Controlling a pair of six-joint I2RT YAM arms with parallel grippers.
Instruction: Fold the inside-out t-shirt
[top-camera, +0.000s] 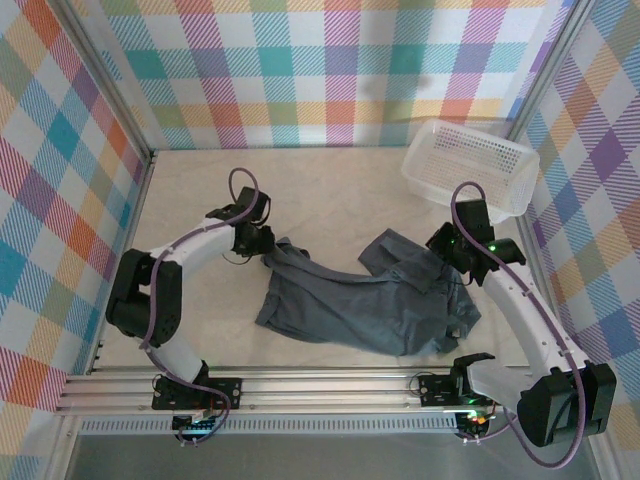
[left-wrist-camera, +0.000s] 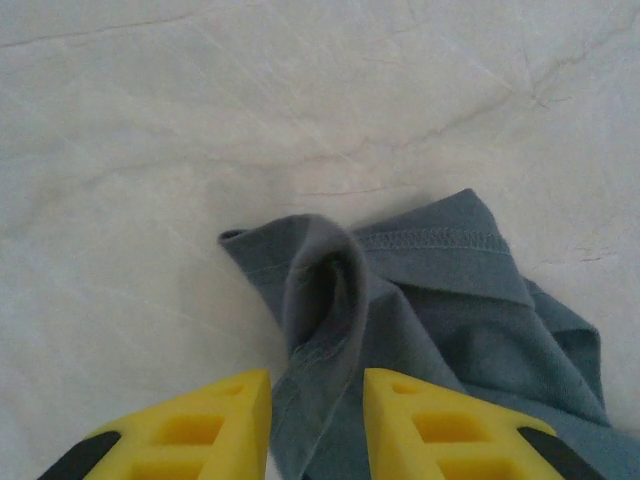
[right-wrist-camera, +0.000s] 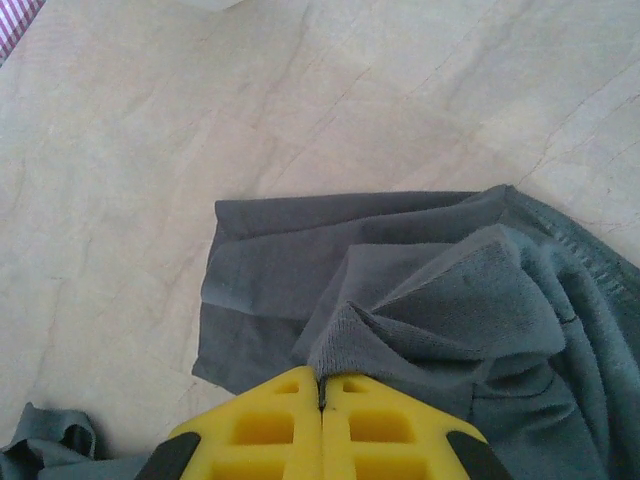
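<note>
Slate-grey inside-out t-shirt (top-camera: 360, 305) lies crumpled on the worktop (top-camera: 330, 190), between my two arms, toward the near edge. My left claw (left-wrist-camera: 317, 385) stands apart, a raised fold of hem running between its yellow fingers (left-wrist-camera: 215, 415). My right claw (right-wrist-camera: 322, 385) is pressed together, pinching a tented fold of shirt. White mesh basket (top-camera: 470, 160) sits far right, apart from the cloth.

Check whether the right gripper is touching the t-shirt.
Touching. The right wrist view shows the right gripper shut on a raised fold of the t-shirt, the cloth running straight into its fingertips.
</note>
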